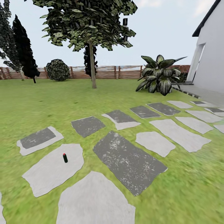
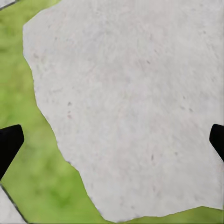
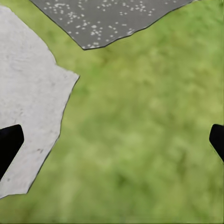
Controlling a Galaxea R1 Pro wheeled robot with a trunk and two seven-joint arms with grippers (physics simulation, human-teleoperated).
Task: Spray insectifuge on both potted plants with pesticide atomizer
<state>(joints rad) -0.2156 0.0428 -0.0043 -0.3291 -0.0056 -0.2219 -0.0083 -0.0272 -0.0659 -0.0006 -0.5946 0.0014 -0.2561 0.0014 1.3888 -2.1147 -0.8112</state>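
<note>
Garden lawn with irregular paving stones.
We are seeing the slim dark bottle [image 1: 65, 158] standing upright on a pale, rough stone [image 1: 53, 169]; both grippers' black fingers [image 2: 9, 142] are spread apart.

The lawn [image 1: 46, 102] is bright green. The stepping stones [image 1: 53, 169] alternate between pale, near-white grey and dark grey flecked with white [image 1: 129, 161]. The pesticide atomizer [image 1: 65, 158] is dark green-black with a red top. The fence [image 1: 105, 72] is brown and slatted. The large plant [image 1: 160, 77] by the white house wall [image 1: 213, 56] has dark green leaves streaked pale. The black fingertips [image 2: 9, 144] frame pale stone.
</note>
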